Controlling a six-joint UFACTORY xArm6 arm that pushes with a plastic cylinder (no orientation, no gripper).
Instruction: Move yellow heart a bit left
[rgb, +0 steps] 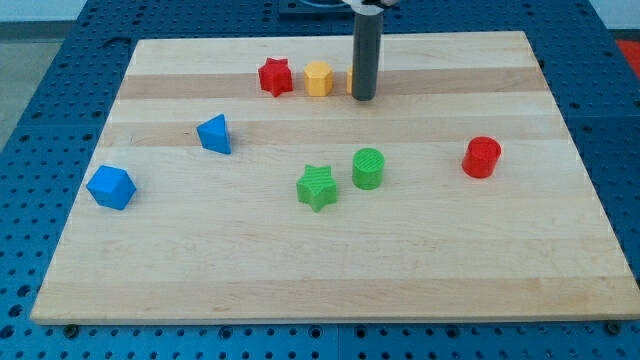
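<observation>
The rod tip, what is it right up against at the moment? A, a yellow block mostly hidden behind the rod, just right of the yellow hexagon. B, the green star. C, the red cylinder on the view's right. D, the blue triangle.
A: my tip stands near the view's top, covering most of a yellow block, presumably the heart, right of the yellow hexagon.

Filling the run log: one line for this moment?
my tip against yellow heart, mostly hidden behind rod | yellow hexagon just left | push not evident
</observation>
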